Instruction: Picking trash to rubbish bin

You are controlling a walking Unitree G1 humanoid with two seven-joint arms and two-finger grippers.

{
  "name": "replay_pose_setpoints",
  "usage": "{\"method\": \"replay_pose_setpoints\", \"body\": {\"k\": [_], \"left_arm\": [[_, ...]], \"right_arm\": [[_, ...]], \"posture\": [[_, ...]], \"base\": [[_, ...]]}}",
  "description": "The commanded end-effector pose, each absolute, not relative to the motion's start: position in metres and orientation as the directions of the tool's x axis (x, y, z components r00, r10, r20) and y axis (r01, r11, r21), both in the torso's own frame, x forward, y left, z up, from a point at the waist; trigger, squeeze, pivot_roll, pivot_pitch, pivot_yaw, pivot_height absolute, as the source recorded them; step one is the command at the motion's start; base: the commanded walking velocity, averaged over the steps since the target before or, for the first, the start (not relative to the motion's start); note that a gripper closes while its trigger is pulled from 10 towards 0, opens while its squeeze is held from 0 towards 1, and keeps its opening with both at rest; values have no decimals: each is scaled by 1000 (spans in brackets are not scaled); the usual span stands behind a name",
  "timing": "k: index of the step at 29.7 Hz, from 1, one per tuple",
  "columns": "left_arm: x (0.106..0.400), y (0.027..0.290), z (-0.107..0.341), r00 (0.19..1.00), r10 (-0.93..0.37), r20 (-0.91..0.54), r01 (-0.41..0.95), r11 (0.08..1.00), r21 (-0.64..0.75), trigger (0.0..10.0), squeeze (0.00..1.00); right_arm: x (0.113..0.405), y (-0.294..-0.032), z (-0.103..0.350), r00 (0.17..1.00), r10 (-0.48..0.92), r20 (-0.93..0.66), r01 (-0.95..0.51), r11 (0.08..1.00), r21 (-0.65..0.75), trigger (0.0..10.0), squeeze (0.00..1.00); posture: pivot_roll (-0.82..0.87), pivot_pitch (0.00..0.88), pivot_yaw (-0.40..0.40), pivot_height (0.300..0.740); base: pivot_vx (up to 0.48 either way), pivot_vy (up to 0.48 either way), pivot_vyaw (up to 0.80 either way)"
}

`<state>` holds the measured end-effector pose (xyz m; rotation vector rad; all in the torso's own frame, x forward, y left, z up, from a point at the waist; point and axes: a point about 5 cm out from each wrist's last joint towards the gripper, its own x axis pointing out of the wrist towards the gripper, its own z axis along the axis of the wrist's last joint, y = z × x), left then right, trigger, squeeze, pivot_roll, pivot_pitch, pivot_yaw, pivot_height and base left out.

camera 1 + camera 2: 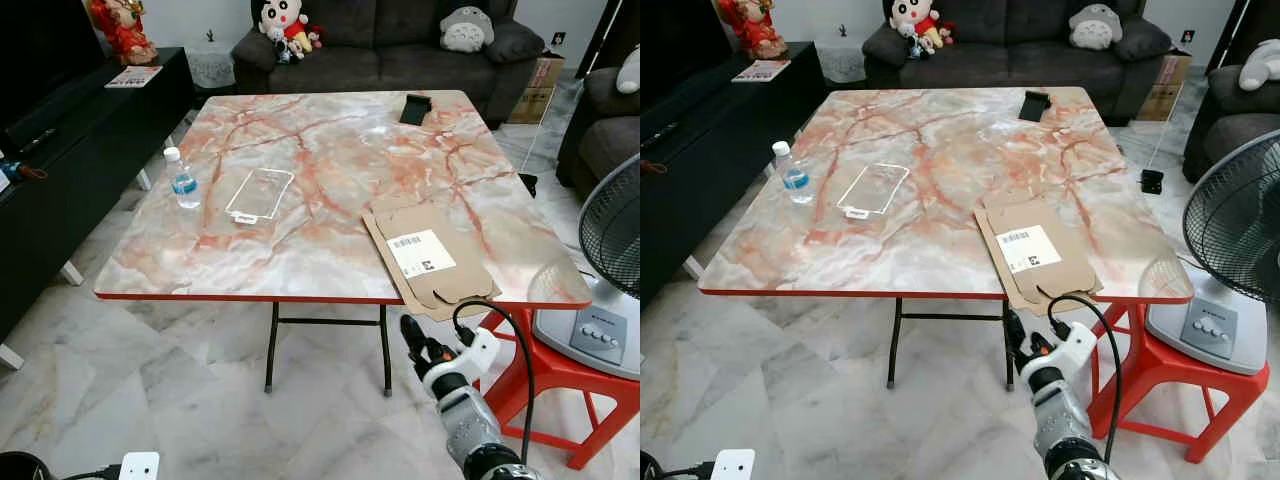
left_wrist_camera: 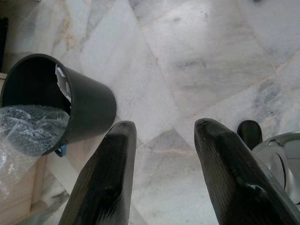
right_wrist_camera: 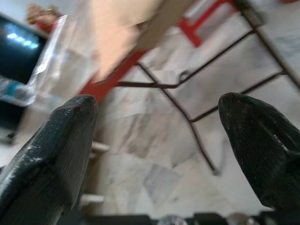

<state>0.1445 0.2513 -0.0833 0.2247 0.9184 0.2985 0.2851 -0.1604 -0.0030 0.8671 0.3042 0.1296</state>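
Left eye view has the flattened cardboard [image 1: 428,262] overhanging the table [image 1: 250,260] near edge, right above the right gripper [image 1: 412,337], whose jaws gape empty. Left gripper [image 2: 164,154], jaws also apart, hangs by the rubbish bin [image 2: 89,110] on the floor

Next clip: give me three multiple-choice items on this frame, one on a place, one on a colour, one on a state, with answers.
1. Where does the flattened cardboard lie?
A. floor
B. table's near right edge, overhanging
C. sofa

2. What colour is the water bottle cap?
A. white
B. red
C. black

3. How are the right gripper fingers?
A. shut on cardboard
B. shut, empty
C. open, empty

Answers: 1 B, it juts past the marble table rim; 2 A, the cap is white above a blue label; 3 C, the right wrist view shows floor between the parted fingers.
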Motion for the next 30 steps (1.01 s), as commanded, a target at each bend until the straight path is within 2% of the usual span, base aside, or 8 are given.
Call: {"method": "replay_pose_setpoints", "body": {"k": [1, 9, 16, 27, 30], "left_arm": [[143, 252, -84, 556, 358, -750, -171, 932, 318, 10000, 0], [142, 252, -85, 553, 358, -753, -171, 933, 318, 10000, 0], [142, 251, -85, 553, 356, -753, -171, 933, 316, 10000, 0], [143, 251, -84, 555, 357, -751, -171, 933, 317, 10000, 0], [144, 251, -84, 555, 356, -751, -171, 933, 316, 10000, 0]], "right_arm": [[283, -158, -3, 942, 269, -201, -20, 641, 767, 10000, 0], [283, -162, 0, 946, 297, -131, -71, 583, 809, 10000, 0], [289, -179, 7, 976, 196, -95, -26, 537, 843, 10000, 0], [291, -185, 10, 983, 161, -84, -14, 525, 851, 10000, 0], [293, -184, 13, 984, 170, -49, -41, 491, 870, 10000, 0]], "posture": [[20, 18, -2, 740], [18, 20, -3, 740], [19, 20, -3, 740], [17, 19, -1, 740], [17, 19, -1, 740]], "base": [[0, 0, 0], [0, 0, 0], [0, 0, 0], [0, 0, 0], [0, 0, 0]]}}
